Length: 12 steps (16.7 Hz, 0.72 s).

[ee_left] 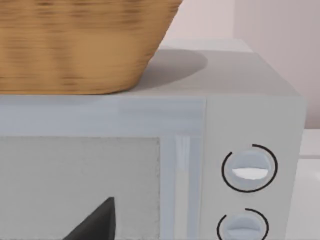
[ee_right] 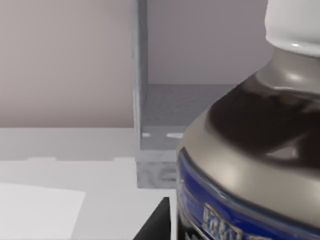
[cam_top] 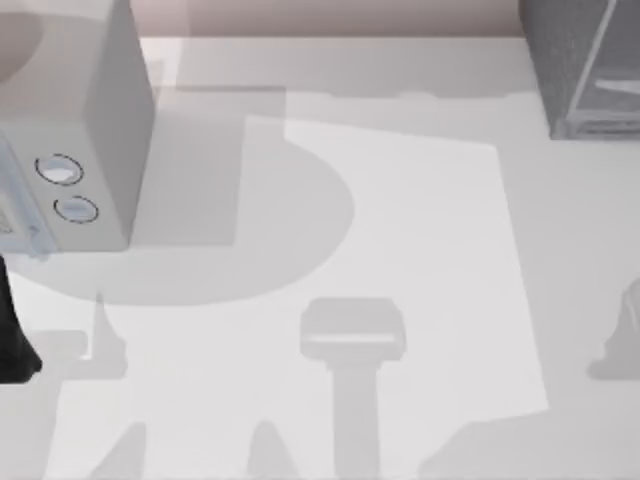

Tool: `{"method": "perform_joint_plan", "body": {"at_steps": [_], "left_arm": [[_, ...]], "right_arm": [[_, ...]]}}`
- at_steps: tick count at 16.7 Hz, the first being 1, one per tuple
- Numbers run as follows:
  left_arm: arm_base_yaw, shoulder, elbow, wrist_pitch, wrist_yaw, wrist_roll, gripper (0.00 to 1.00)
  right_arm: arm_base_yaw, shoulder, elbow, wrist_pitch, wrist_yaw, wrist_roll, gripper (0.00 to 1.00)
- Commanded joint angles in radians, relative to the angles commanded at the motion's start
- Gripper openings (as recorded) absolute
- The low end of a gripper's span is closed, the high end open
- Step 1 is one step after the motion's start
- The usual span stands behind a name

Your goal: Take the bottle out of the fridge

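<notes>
Fingers' spread: cannot tell. Right-arm finger tip (ee_right: 156, 222) just beside bottle (ee_right: 250, 150); fridge (ee_right: 165, 125) behind. Keep bottle upright, withdraw straight.

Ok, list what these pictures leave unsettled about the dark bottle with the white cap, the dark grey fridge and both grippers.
- Dark bottle with white cap, right wrist view: cut off by the picture's edges, so its base and any grip on it are hidden.
- Dark grey speckled fridge, top view: cut off at the corner, interior unseen.
- Left gripper, left wrist view: one dark fingertip shows before the light grey box with two round dials; open or shut is unclear.
</notes>
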Motion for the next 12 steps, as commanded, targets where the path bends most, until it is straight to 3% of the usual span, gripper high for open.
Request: {"method": "perform_joint_plan", "body": {"at_steps": [3,6,12], "left_arm": [[0.000,0.000,0.000,0.000,0.000,0.000,1.00],[0.000,0.000,0.000,0.000,0.000,0.000,1.00],[0.000,0.000,0.000,0.000,0.000,0.000,1.00]], "right_arm": [[0.006,0.012,0.007,0.011,0.007,0.001,0.00],[0.089,0.081,0.046,0.094,0.086,-0.005,0.00],[0.438,0.426,0.147,0.374,0.426,0.004,0.00]]}}
